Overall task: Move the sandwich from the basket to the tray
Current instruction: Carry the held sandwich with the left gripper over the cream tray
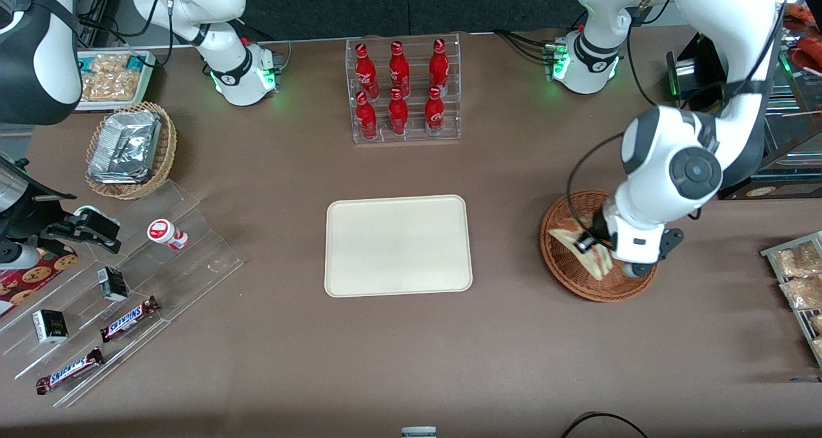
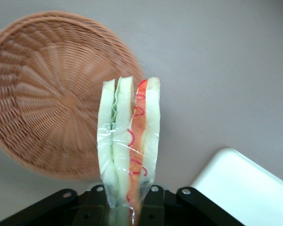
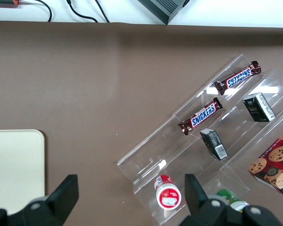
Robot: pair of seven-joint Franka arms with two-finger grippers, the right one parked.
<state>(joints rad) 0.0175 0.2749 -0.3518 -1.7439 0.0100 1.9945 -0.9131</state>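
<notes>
end effector (image 1: 587, 242) pinching the sandwich (image 2: 128, 146), lifted above the basket (image 1: 565, 268) | wedge's long axis runs out from your fingers | tray (image 1: 398, 245) lies toward the parked arm's end of the counter (image 1: 411, 361)

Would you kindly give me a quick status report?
Gripper over basket, jaws shut on sandwich. Sandwich lifted clear. Tray bare, path open.
</notes>
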